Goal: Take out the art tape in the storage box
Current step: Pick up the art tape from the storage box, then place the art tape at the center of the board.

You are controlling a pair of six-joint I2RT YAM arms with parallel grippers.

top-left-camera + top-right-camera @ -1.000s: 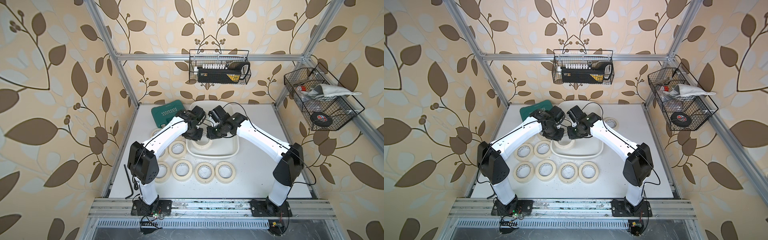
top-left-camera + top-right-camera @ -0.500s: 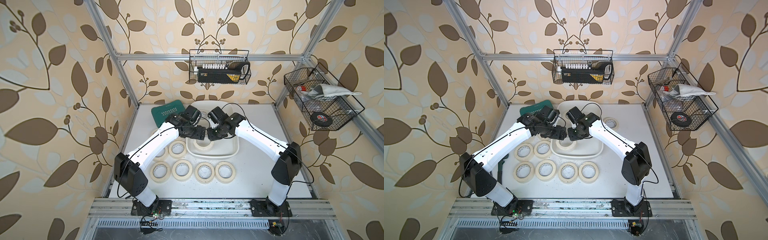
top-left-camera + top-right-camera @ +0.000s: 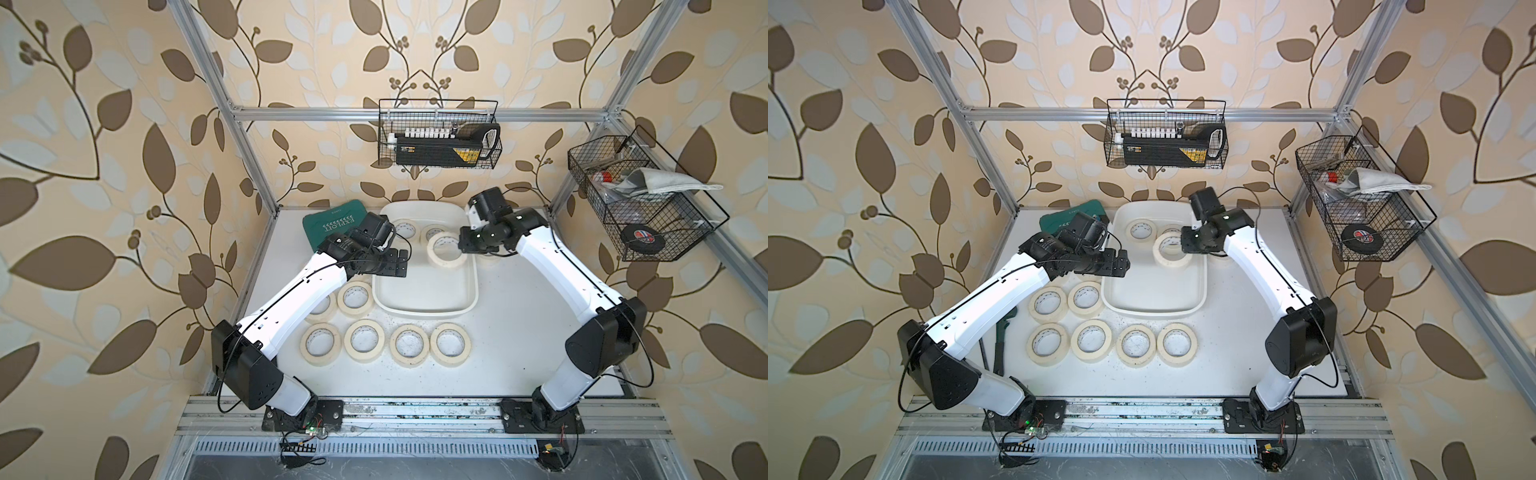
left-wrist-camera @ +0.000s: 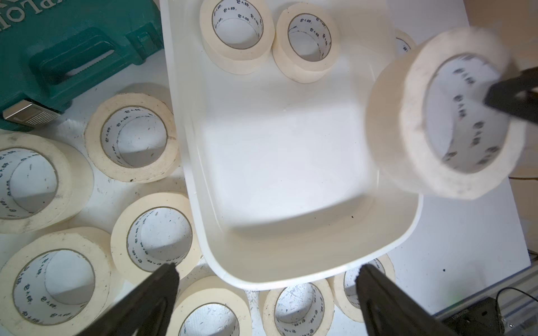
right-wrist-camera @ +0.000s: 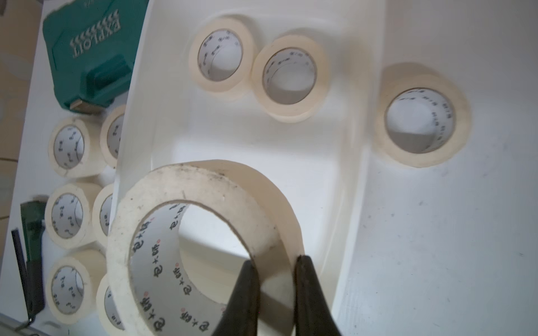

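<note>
- Right wrist view: right gripper (image 5: 275, 269) is clamped on the wall of the held roll (image 5: 174, 180), one black finger inside the core, one outside.
- The roll is a wide cream paper ring. Its face is scuffed and speckled, and its white core is printed with small grey marks and red dots.
- In both top views the held roll hangs tilted over the right wall of the box (image 3: 424, 309).
- Box: white plastic tub with rounded corners, a smooth glossy rim and shallow sloping walls. Most of its floor is bare.
- Two rolls (image 4: 233, 61) lie flat side by side at the box's far end, the same cream rings.
- Left gripper (image 3: 399, 262) sits over the box's left rim with its matte black, blocky fingers wide apart and nothing between them.
- Table (image 3: 519, 332): flat white board, flecked with dark specks.
- Row of four rolls (image 3: 409, 363) lies flat on the table in front of the box.
- More rolls (image 3: 355, 311) lie by the left wall, partly under the left arm.
- A lone roll (image 5: 422, 158) lies on the table just right of the box.
- Teal case (image 3: 332, 224): hard moulded plastic with white lettering, at the back left just beside the box.
- Side basket (image 3: 594, 208): black wire mesh holding a black tape roll (image 3: 638, 240).
</note>
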